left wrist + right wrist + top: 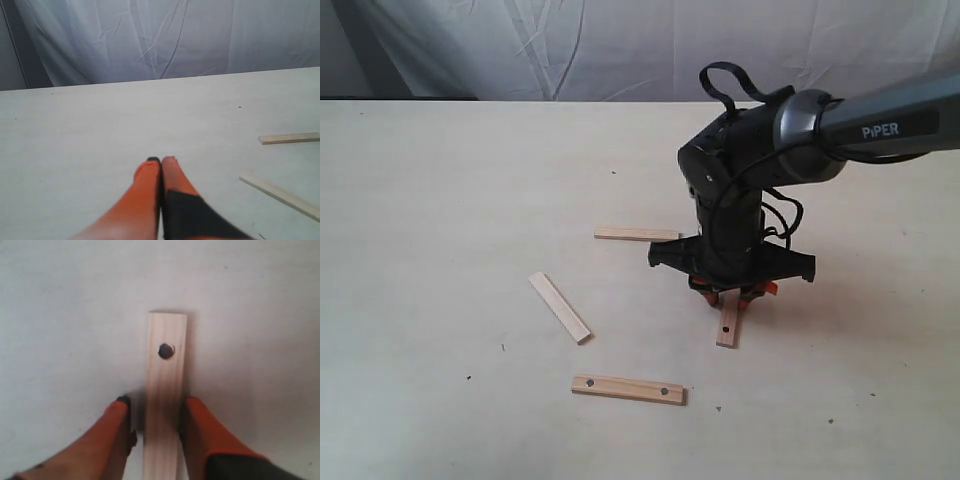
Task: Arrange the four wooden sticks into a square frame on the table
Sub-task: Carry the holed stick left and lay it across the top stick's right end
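Left claw point(160, 162): clenched on nothing, its fingers pressed together, raised well above bare desk point(440, 200); out of the exterior view, so the farther arm.
Slanted plain stick point(560, 307): leftmost, flat on the desk, long axis diagonal, touching no other stick.
Near holed stick point(628, 388): closest to the camera, lying almost crosswise, both holes showing, well apart from the rest.
Far plain stick point(636, 234): crosswise, its right end just beside the right arm's wrist.
Held-side holed stick point(166, 390): flat on the desk, long axis running straight out between the fingers, its holed end past the fingertips.
Right claw point(159, 404): down on that stick, one finger on each long edge. A dark gap showed on one side, so it seemed spread and not yet gripping, though shadow blurred this.
Key relation: stick centred in the claw and in line with it, so a plain squeeze should take it.
Square frame: not formed; no corners met.
Surface: pale, flat, a few dark specks.
Room: open desk on every side; white curtain point(570, 45) behind.
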Robot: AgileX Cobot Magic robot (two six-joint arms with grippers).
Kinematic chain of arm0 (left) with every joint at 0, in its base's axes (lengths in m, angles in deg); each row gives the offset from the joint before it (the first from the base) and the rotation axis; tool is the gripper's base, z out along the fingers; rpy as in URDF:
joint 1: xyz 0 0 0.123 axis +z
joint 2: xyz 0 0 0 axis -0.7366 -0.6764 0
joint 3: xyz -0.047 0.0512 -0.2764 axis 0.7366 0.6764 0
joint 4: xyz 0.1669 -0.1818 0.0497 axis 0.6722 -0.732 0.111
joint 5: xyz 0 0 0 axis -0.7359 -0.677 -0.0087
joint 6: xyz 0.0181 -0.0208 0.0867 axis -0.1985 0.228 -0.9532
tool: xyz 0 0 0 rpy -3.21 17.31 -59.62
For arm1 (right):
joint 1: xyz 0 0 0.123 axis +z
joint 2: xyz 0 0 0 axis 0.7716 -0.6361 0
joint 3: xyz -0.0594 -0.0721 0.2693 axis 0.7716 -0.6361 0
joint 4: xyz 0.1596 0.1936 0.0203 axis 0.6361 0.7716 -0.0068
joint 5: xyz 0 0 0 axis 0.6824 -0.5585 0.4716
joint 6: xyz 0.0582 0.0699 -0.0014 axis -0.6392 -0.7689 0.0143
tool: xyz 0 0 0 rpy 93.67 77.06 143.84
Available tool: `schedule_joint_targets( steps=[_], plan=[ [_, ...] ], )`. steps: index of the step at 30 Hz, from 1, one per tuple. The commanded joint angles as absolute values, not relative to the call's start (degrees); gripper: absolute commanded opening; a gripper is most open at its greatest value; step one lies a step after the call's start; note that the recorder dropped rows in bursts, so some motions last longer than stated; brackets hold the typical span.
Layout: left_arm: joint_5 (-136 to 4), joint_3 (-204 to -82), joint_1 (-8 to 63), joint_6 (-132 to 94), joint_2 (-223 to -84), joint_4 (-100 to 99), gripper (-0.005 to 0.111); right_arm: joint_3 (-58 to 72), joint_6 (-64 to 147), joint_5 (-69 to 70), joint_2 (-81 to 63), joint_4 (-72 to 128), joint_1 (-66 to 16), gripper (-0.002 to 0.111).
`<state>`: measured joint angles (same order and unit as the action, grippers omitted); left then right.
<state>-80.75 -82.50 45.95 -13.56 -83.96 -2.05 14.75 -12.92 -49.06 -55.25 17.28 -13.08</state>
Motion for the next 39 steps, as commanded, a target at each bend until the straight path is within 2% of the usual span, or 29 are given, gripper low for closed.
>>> schedule_joint_targets(
  steps=[1, 5, 8, 15, 23, 39],
  plan=[
    [-80.1, -82.3, 45.6, -13.3, -83.7, -1.9, 0.000, 14.5, -13.1, -48.9, -55.3, 18.4, -13.4, 0.035],
    [-80.1, -82.3, 45.6, -13.3, -83.7, -1.9, 0.000, 14.5, -11.9, -48.9, -55.3, 18.5, -13.4, 0.031],
    [-80.1, -82.3, 45.6, -13.3, -83.7, -1.9, 0.000, 14.5, -11.2, -48.8, -55.3, 19.1, -13.4, 0.000],
    [-80.1, -82.3, 45.6, -13.3, -83.7, -1.9, 0.000, 14.9, -8.4, -47.4, -52.6, 15.4, -13.4, -0.001],
    [-80.1, -82.3, 45.6, -13.3, -83.7, -1.9, 0.000, 21.3, 2.2, -47.0, -48.7, 17.5, -13.4, -0.001],
    [-80.1, -82.3, 45.6, -13.3, -83.7, -1.0, 0.000, 29.5, 6.3, -42.7, -60.3, 24.2, -13.4, -0.001]
  ],
)
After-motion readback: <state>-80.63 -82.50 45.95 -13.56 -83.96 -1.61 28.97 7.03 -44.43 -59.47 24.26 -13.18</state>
